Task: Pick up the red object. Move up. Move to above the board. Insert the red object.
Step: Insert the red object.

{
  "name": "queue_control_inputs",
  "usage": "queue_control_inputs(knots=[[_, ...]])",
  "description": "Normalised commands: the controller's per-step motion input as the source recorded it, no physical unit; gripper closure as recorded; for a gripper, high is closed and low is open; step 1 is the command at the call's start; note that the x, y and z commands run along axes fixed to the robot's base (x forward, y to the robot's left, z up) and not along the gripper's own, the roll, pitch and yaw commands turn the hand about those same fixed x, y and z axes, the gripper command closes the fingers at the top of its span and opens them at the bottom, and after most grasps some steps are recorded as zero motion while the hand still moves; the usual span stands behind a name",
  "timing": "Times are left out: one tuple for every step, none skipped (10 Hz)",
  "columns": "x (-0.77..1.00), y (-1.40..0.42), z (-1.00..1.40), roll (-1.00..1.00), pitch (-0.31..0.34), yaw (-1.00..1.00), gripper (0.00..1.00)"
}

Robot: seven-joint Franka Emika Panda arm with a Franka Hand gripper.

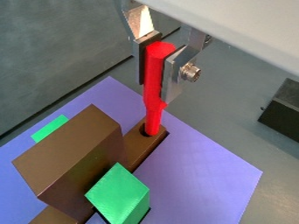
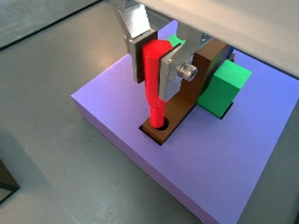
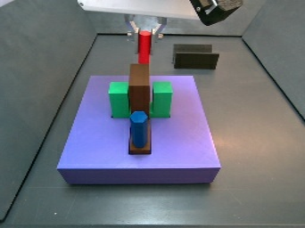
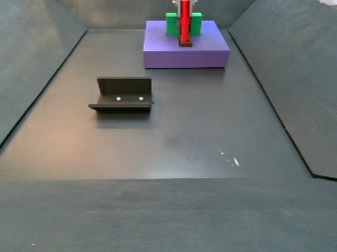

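Observation:
The red object is a thin bright red peg, upright between my gripper's flat silver fingers. My gripper is shut on its upper part, as both wrist views show. The peg's lower end stands in a round hole at one end of the brown bar on the lavender board. In a side view the red object rises at the bar's far end, under the gripper. The board also shows far back in a side view.
Two green blocks flank the brown bar. A blue hexagonal peg stands in the bar's near end. The dark fixture stands on the grey floor away from the board, also seen behind it. Grey walls enclose the floor.

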Motion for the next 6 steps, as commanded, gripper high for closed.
queue_control_inputs(knots=[[0.00,-0.03,-0.10,0.00,0.000,0.00,1.00],[-0.01,-0.05,-0.10,0.00,0.000,0.00,1.00],[-0.03,-0.11,-0.13,0.00,0.000,0.03,1.00],[-0.10,-0.09,-0.15,0.00,0.000,0.01,1.00],[-0.08,-0.05,-0.16,0.00,-0.003,0.00,1.00],[-0.08,-0.04,-0.17,0.00,-0.003,0.00,1.00]])
